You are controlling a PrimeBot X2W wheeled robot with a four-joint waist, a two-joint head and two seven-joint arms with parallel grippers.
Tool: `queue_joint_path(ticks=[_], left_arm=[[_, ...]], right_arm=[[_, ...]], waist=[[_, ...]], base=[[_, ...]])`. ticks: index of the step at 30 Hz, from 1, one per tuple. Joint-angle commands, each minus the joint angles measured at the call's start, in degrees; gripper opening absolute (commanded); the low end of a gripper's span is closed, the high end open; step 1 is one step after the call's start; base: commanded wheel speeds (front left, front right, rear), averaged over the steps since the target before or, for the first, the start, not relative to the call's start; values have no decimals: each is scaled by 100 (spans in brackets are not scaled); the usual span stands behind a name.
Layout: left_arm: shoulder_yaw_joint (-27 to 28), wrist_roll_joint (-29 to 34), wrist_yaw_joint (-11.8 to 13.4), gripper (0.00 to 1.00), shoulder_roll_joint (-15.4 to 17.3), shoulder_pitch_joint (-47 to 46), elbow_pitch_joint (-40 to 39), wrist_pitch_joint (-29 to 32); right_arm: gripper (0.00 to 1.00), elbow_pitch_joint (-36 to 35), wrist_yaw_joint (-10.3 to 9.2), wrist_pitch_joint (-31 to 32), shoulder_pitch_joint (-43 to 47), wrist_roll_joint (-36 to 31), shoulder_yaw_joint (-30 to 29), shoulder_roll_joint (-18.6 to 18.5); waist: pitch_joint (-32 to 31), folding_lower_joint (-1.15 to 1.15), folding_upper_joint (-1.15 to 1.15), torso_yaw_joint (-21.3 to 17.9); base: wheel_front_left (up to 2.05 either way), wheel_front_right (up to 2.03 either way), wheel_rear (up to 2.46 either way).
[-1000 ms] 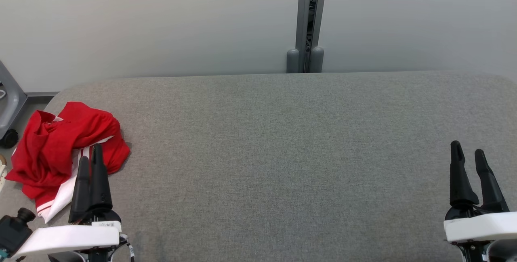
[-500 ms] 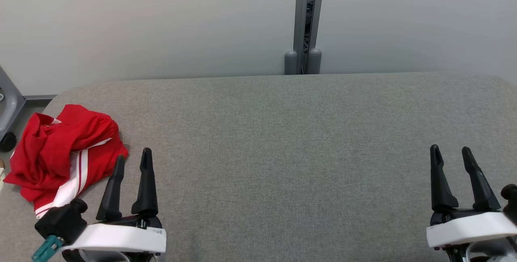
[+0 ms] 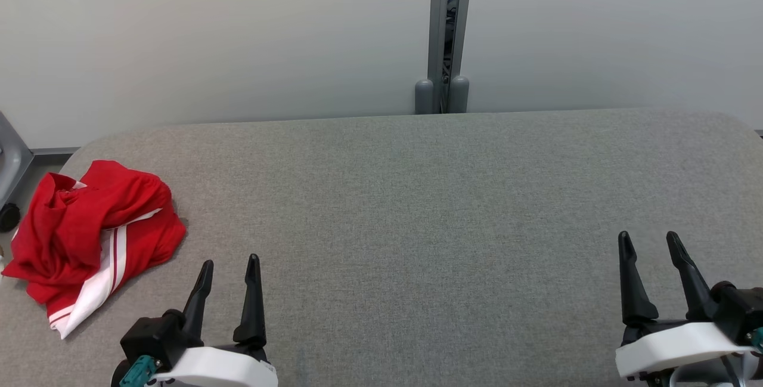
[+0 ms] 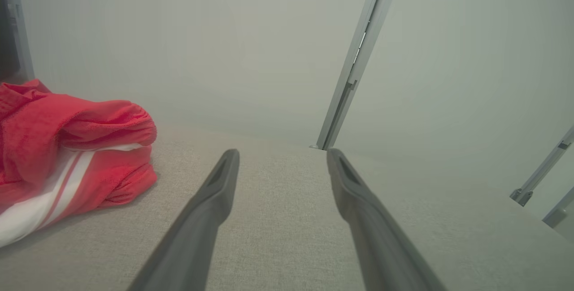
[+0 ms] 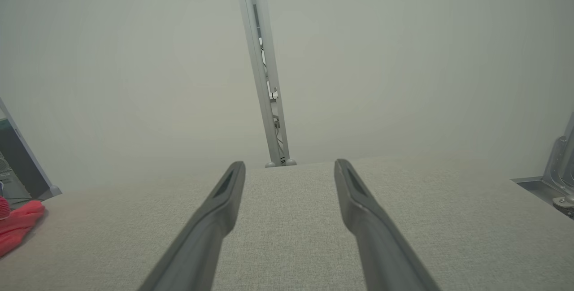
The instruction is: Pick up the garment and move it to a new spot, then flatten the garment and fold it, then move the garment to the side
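The garment [image 3: 89, 238] is a crumpled red piece with white stripes, heaped at the left end of the grey table [image 3: 417, 196]. In the left wrist view the garment [image 4: 67, 147] lies to the left of my fingers. My left gripper [image 3: 229, 265] stands open near the front edge, to the right of the heap and apart from it, with nothing between its fingers. At the front right my right gripper [image 3: 650, 238] is open too and empty. The right wrist view catches a red edge of the garment [image 5: 18, 226] at far left.
A pale wall rises behind the table, with a grey metal post [image 3: 444, 35] at its middle. A grey frame with a black wheel [image 3: 9, 217] stands off the table's left end. The table's left edge runs close beside the garment.
My left gripper has drawn back from over the garment, moving right and toward the front edge. The right gripper has shifted slightly left and down. The head view has moved a little too.
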Motion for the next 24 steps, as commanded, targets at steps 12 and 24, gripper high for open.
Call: queue_joint_path(ticks=[12, 24], left_arm=[[-85, 434, 116, 100, 35, -90, 417, -172], [-120, 781, 189, 100, 41, -55, 766, -281]], right_arm=[[100, 461, 26, -214, -202, -548, 150, -15], [100, 748, 28, -371, -277, -845, 220, 0]], waist=[[-74, 0, 0, -26], [-166, 0, 0, -66]], base=[[0, 0, 0], [0, 0, 0]])
